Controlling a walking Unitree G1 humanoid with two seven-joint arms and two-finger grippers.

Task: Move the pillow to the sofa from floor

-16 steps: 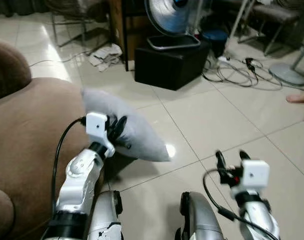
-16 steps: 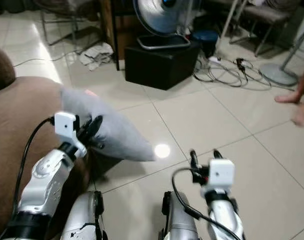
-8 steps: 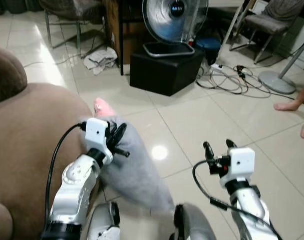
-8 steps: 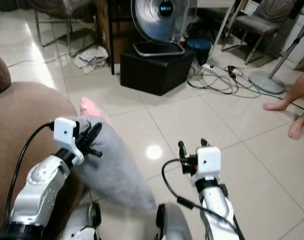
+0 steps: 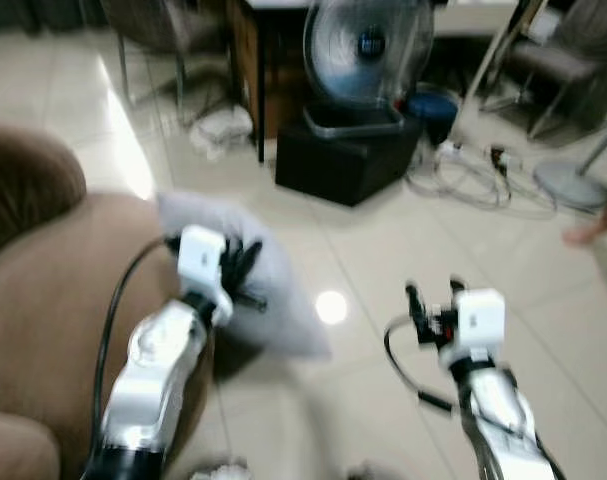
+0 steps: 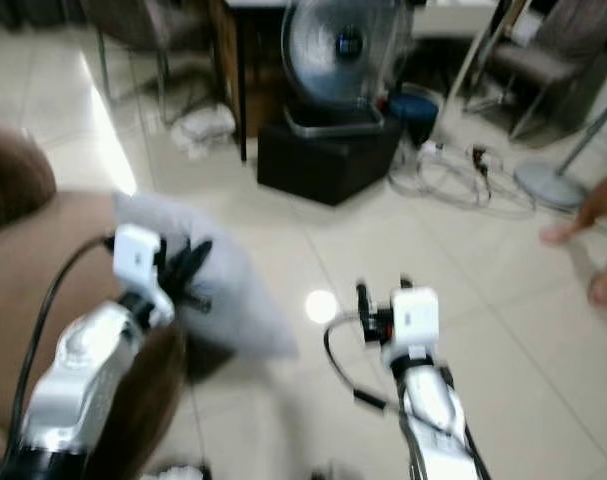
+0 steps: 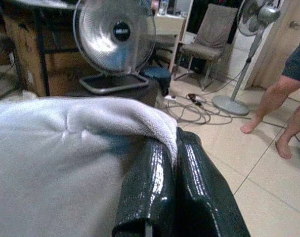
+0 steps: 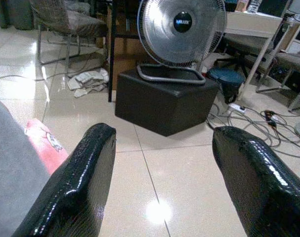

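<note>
At centre-left of the blurred head view, the left gripper (image 5: 241,272) is clenched on the grey pillow (image 5: 273,285), held off the floor at the brown sofa (image 5: 53,290) edge, which fills the left side. The right gripper (image 5: 431,296), spread wide with nothing between its fingers, hovers lower right above glossy pale tiles (image 5: 383,250). Bare floor separates them from a black box (image 5: 343,160) bearing a floor fan (image 5: 368,50) and tangled cables (image 5: 473,170) on the floor to its right.

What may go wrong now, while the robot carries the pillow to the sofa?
1. The left gripper pinches only a fold at the edge of the pillow, and most of the pillow hangs beyond the sofa over the floor; it may slip out and fall.
2. A person's feet and loose cables lie on the floor nearby, so a wide step or swing could meet them.
</note>
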